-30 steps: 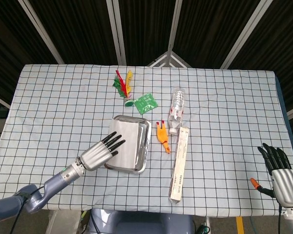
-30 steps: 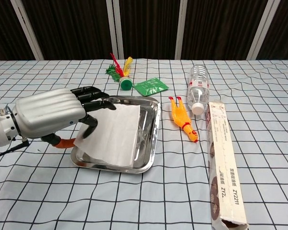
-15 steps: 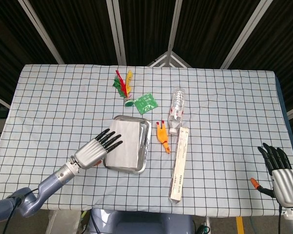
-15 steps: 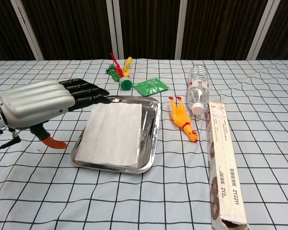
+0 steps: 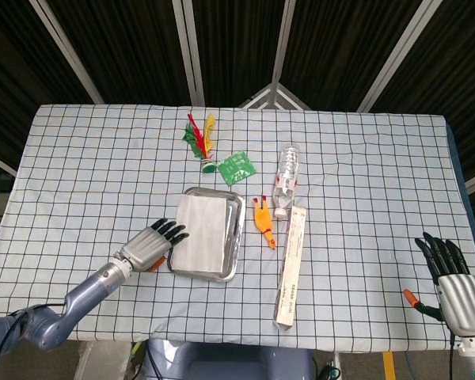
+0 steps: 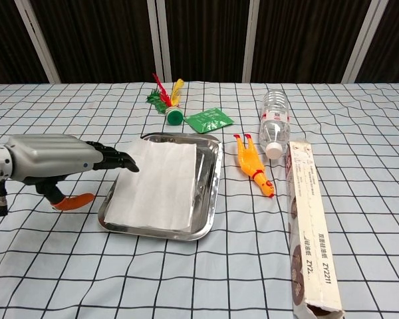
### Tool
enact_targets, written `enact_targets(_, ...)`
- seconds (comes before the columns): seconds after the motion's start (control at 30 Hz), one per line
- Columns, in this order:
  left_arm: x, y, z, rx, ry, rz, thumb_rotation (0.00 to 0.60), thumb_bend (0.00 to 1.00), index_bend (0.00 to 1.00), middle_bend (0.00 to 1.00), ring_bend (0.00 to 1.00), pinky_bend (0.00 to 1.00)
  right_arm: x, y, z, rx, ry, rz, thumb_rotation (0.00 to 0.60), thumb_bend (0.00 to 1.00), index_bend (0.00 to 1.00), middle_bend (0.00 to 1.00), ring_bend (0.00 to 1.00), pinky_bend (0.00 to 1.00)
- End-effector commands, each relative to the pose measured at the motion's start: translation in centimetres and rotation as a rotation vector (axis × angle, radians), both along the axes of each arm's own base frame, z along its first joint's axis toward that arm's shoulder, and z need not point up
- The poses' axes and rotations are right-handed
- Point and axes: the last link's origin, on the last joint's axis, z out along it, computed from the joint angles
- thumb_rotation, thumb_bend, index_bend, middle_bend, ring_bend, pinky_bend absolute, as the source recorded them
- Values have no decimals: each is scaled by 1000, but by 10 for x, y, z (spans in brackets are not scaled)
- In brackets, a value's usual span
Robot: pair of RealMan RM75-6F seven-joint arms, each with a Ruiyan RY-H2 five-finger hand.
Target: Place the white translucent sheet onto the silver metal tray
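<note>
The sheet (image 6: 156, 181) lies flat in the tray (image 6: 209, 199), so the placing looks done. The left hand (image 6: 53, 159) sits just left of the tray, fingers spread, holding nothing. The right hand (image 5: 451, 273), well right of the tray, is empty, fingers apart.

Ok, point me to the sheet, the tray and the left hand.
white translucent sheet (image 6: 156, 183), chest view, middle of the sheet.
silver metal tray (image 6: 211, 179), chest view, bare right wall.
left hand (image 6: 50, 158), chest view, back of the hand.
</note>
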Motion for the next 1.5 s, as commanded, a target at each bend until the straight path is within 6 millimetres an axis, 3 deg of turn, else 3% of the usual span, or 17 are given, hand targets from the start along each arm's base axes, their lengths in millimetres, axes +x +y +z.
enact_targets(0.03, 23, 4, -13, -8, 5, -18, 600, 598, 0, 0, 0, 0, 0, 0, 0, 1, -3, 0, 600, 290, 0, 0, 0, 0)
enact_targets(0.37, 44, 6, -35, -28, 54, 10, 600, 598, 0, 0, 0, 0, 1, 0, 1, 5, -18, 1, 600, 290, 0, 0, 0, 0)
enact_targets(1.5, 59, 2, -59, -53, 99, -8, 600, 598, 0, 0, 0, 0, 2, 0, 2, 1, -31, 8, 600, 291, 0, 0, 0, 0)
